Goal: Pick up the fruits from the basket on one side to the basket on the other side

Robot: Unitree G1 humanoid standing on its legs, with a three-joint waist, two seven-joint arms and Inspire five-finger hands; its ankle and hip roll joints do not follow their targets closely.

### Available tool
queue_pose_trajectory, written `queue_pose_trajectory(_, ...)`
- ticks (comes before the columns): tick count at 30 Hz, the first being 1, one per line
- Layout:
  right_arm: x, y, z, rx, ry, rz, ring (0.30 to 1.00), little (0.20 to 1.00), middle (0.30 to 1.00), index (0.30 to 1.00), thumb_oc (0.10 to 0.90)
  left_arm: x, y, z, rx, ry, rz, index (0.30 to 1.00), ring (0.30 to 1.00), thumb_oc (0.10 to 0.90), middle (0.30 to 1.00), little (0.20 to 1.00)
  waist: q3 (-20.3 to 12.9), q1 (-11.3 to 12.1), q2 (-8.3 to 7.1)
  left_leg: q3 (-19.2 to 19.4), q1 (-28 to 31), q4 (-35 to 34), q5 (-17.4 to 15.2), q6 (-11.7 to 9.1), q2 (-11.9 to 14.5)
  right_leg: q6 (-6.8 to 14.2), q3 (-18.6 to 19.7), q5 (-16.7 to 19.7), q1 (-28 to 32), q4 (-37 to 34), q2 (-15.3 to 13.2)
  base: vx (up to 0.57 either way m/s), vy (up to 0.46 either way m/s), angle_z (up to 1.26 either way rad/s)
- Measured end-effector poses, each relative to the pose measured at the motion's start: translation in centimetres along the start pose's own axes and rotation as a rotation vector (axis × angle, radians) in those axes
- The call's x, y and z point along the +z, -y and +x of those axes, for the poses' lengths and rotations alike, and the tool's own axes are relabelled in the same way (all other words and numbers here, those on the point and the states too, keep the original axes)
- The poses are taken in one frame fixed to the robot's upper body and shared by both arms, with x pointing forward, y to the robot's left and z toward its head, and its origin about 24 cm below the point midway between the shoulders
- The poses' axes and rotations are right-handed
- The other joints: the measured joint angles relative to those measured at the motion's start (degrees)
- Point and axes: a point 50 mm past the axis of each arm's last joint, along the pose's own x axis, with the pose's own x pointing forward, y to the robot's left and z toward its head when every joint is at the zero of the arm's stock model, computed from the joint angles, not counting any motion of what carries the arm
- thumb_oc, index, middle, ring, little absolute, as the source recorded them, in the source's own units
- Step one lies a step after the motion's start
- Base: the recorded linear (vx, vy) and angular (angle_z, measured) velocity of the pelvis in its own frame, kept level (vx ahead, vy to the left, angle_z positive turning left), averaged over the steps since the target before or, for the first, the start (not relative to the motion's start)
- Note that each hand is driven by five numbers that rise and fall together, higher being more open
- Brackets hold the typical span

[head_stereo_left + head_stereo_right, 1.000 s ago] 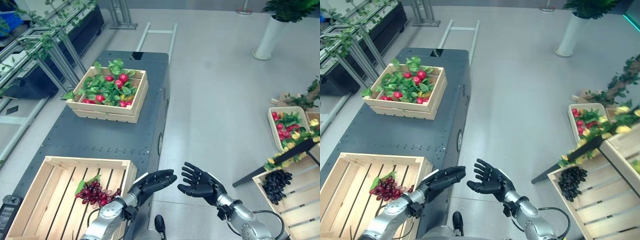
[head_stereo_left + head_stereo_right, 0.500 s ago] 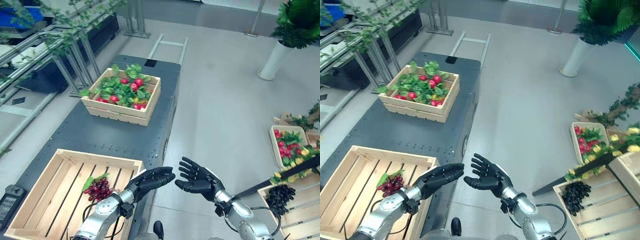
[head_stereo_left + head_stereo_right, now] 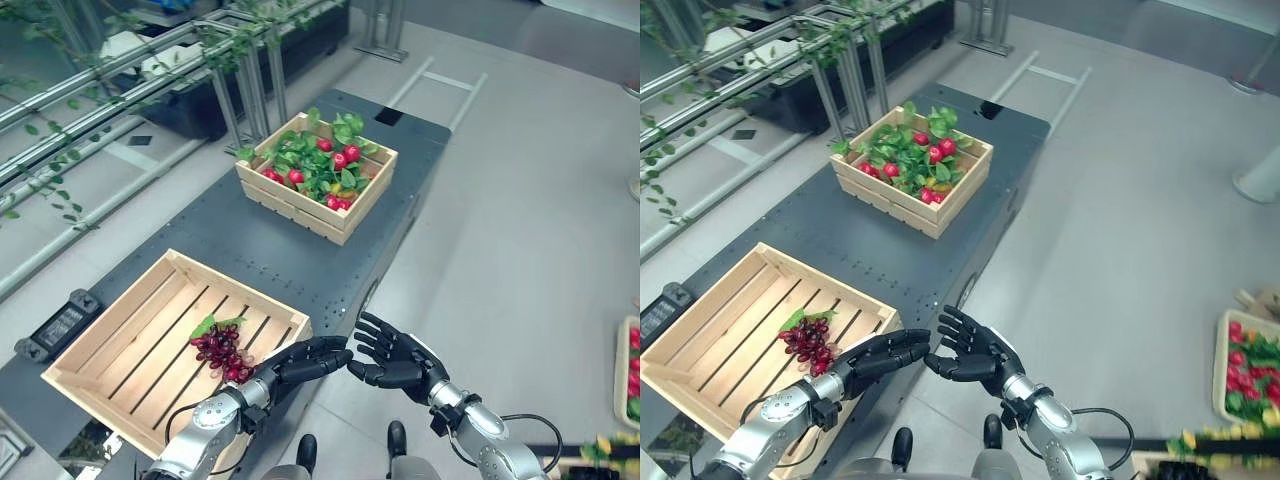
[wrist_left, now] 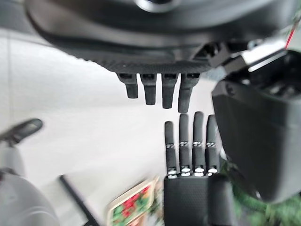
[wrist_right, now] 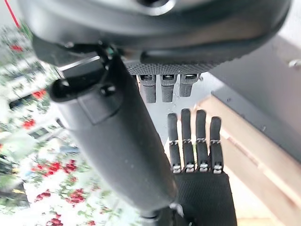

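Note:
A bunch of dark red grapes point(image 3: 222, 350) with a green leaf lies in the near slatted wooden crate point(image 3: 105, 312) on the dark grey table point(image 3: 260, 250). Farther back on the table, a second wooden crate point(image 3: 290, 207) holds red fruits among green leaves. My left hand point(image 3: 300, 360) hovers open just off the near crate's right corner, holding nothing. My right hand point(image 3: 395, 358) is open too, palm facing the left hand, over the floor. Their fingertips nearly meet, as the right wrist view shows with the left hand point(image 5: 197, 141) straight ahead.
A tray of red fruits and leaves point(image 3: 1250, 365) lies on the floor at the far right. A black device point(image 3: 62, 322) rests on the table by the near crate's left side. Metal racks with vines point(image 3: 200, 70) run along the left.
The whole picture has swung left, so the floor crates on the right have slid partly out of frame. Both hands keep their open, facing pose; the grapes lie as before.

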Motion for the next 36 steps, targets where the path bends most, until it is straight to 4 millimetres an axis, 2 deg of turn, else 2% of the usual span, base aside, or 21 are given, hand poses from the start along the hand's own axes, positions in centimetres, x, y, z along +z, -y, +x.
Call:
queue_pose_trajectory(3,1.0,0.4,0.2,0.004,0.019,-0.035,0.900,0.900,0.900,0.900,0.800,0.5,0.2,0.3,0.011,0.022,0.002,0.900,0.900,0.800,0.900,0.900,-0.1,-0.5,0.15,1.2,-0.1,0.0,0.0,-1.6,3.0,-2.1,-2.0,-1.1,0.8,-0.1,3.0,0.13,-0.287,0.23)
queue_pose_trajectory(6,1.2,0.7,0.0,-0.003,0.013,-0.050,0.900,0.900,0.900,0.900,0.800,1.5,0.5,0.9,0.014,0.062,0.007,0.900,0.900,0.800,0.900,0.900,-0.1,-0.6,0.22,2.5,-0.2,0.0,0.3,-2.1,4.3,-3.4,-3.8,-1.9,1.6,-0.1,4.3,0.07,-0.145,0.33)
queue_pose_trajectory(9,1.1,0.8,-0.1,-0.008,0.012,-0.047,0.900,0.900,0.900,0.900,0.800,1.9,0.8,1.1,0.003,0.091,0.007,0.900,0.900,0.800,0.900,0.900,-0.6,-0.6,1.04,3.1,-1.9,0.8,0.3,-3.0,5.0,-3.9,-6.2,-2.5,1.5,-0.1,4.7,0.04,-0.022,0.41)
queue_pose_trajectory(12,0.7,0.9,-0.5,-0.016,0.001,-0.038,0.900,0.900,0.900,0.900,0.800,1.7,0.9,1.1,-0.003,0.088,0.005,0.900,0.900,0.800,0.900,0.900,-1.0,0.3,3.02,3.2,-2.8,0.3,0.0,-2.5,5.0,-3.9,-8.1,-2.6,1.7,0.0,4.3,0.03,0.121,0.27)
queue_pose_trajectory(15,-0.1,0.9,-1.2,-0.030,-0.021,-0.025,0.900,0.900,0.900,0.900,0.800,1.6,1.0,0.9,-0.012,0.095,0.005,0.900,0.900,0.800,0.900,0.900,-2.3,-0.7,5.16,7.7,-3.7,-0.4,0.2,-2.0,5.8,-3.1,-10.4,-3.3,1.7,0.0,3.2,0.01,0.175,0.45)
queue_pose_trajectory(17,-0.3,0.9,-1.3,-0.032,-0.028,-0.022,0.900,0.900,0.900,0.900,0.800,1.8,1.0,0.9,-0.005,0.109,0.010,0.900,0.900,0.800,0.900,0.900,-2.7,-0.6,5.88,7.5,-3.9,0.0,1.2,-2.1,5.4,-2.6,-11.2,-3.6,1.7,0.0,2.7,0.01,0.216,0.28)
queue_pose_trajectory(21,0.0,0.9,-1.2,-0.036,-0.014,-0.019,0.900,0.900,0.900,0.900,0.800,2.3,0.5,0.8,0.068,0.149,0.047,0.900,0.900,0.800,0.900,0.900,-2.6,-0.5,5.77,7.3,-4.0,0.0,1.2,-2.1,3.7,-1.4,-11.5,-3.8,1.7,0.0,1.1,0.07,0.171,0.08)
queue_pose_trajectory(25,0.2,1.2,-1.2,-0.056,0.005,-0.006,0.900,0.900,0.900,0.900,0.800,3.8,-1.2,-0.3,0.222,0.196,0.230,0.900,0.900,0.800,0.900,0.900,-2.2,-0.1,4.91,7.3,-3.5,0.0,1.1,-1.8,2.9,-1.0,-11.5,-3.8,2.3,0.0,0.6,0.07,0.116,0.02)
queue_pose_trajectory(30,-0.6,2.1,-2.9,-0.124,-0.004,0.022,0.900,0.900,0.900,0.900,0.800,5.6,-4.6,-3.5,0.537,0.246,0.533,0.900,0.900,0.800,0.900,0.900,-2.3,0.9,3.97,7.3,-2.6,-0.4,0.8,-1.6,2.8,-0.7,-11.6,-4.1,3.3,-0.1,0.2,0.05,0.087,0.02)
queue_pose_trajectory(36,-1.5,2.4,-4.0,-0.159,-0.030,0.044,0.900,0.900,0.900,0.900,0.800,6.5,-6.7,-5.9,0.763,0.221,0.824,0.900,0.900,0.800,0.900,0.900,-2.2,1.1,2.96,7.2,-3.8,-0.4,0.8,-1.5,2.7,-0.6,-11.7,-4.1,2.5,0.0,0.0,0.00,0.066,0.02)
